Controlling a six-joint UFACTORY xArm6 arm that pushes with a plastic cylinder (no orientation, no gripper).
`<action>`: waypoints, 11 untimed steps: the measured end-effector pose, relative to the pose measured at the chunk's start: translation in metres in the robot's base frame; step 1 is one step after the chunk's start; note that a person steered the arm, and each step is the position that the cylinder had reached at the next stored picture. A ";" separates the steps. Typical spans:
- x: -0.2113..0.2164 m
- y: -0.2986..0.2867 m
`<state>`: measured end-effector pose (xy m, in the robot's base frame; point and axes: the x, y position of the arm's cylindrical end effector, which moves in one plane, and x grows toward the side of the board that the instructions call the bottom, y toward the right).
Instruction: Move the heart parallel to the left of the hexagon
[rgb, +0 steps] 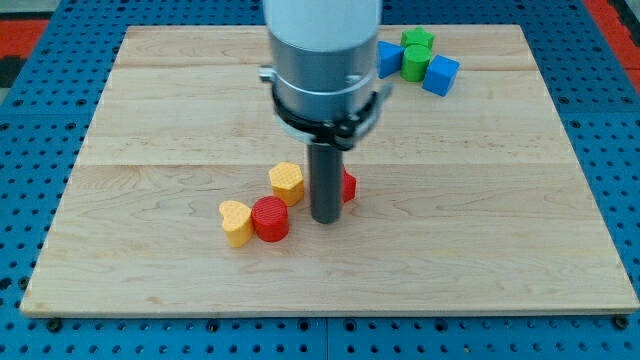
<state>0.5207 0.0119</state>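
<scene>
A yellow heart block (235, 222) lies left of centre near the view's bottom, touching a red cylinder (270, 219) on its right. A yellow hexagon block (286, 182) sits just up and to the right of the cylinder. My tip (326, 219) stands right of the red cylinder and right of the hexagon, apart from the heart. A red block (348, 186) is mostly hidden behind the rod; its shape cannot be made out.
At the view's top right sit a blue block (387, 58), two green blocks (417, 40) (416, 63) and a blue cube (440, 75). The wooden board (500, 220) lies on a blue pegboard. The arm's grey body hides the board's top centre.
</scene>
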 end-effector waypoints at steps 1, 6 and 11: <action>0.042 -0.001; 0.011 -0.131; 0.023 -0.095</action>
